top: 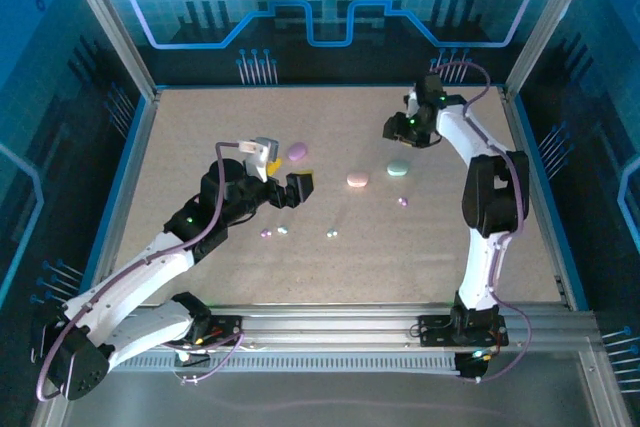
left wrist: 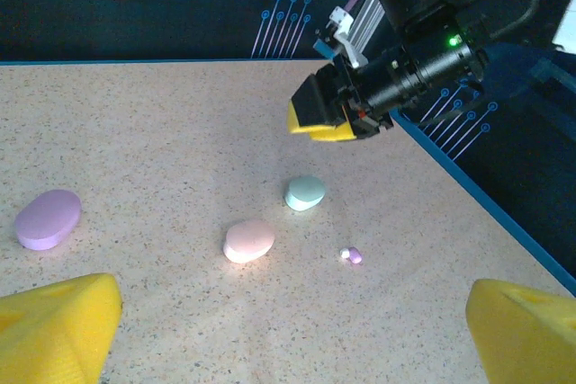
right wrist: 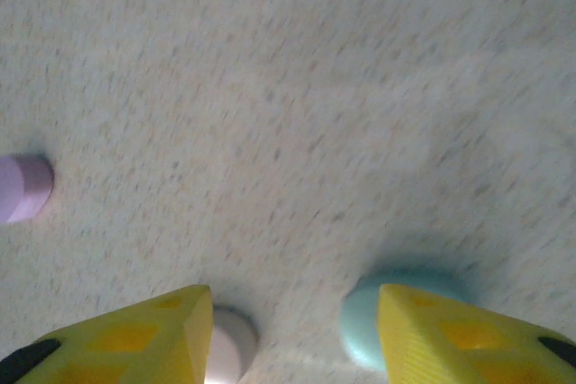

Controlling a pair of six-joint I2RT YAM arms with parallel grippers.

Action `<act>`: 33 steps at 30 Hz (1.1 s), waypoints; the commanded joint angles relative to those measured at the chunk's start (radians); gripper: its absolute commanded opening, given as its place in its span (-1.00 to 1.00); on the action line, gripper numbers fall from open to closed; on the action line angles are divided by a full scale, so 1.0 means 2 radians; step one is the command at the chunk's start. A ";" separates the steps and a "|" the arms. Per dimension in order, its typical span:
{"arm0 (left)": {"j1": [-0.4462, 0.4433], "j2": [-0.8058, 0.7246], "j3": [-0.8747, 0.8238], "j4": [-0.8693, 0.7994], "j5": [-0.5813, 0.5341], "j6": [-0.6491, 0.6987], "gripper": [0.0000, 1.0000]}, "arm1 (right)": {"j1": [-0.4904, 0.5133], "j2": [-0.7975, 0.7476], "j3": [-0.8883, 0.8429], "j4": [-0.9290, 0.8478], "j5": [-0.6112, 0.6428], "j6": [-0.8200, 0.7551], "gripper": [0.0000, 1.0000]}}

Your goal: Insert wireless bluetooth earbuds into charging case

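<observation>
Three pebble-shaped charging cases lie shut mid-table: purple (top: 297, 151), pink (top: 357, 179) and mint (top: 398, 168). A purple earbud (top: 403, 201) rests just in front of the mint case; it is also the purple earbud (left wrist: 351, 255) in the left wrist view. Other earbuds (top: 266, 234) (top: 283, 230) (top: 330, 234) lie nearer the front. My left gripper (top: 303, 186) (left wrist: 288, 348) is wide open, high beside the purple case (left wrist: 48, 218), facing the pink case (left wrist: 248, 240) and the mint case (left wrist: 305, 192). My right gripper (top: 392, 128) (right wrist: 292, 339) hovers open behind the mint case (right wrist: 364, 330), holding nothing.
The speckled table (top: 200, 127) is ringed by a blue rim and metal frame posts. The right gripper's yellow fingers (left wrist: 324, 121) hang above the far side of the cases. Through the right wrist camera I see the pink case (right wrist: 232, 343) and the purple case (right wrist: 22, 188).
</observation>
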 commanded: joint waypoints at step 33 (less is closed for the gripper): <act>0.008 0.059 0.040 -0.026 0.076 -0.026 0.98 | -0.021 0.061 0.016 -0.120 -0.062 -0.119 -0.03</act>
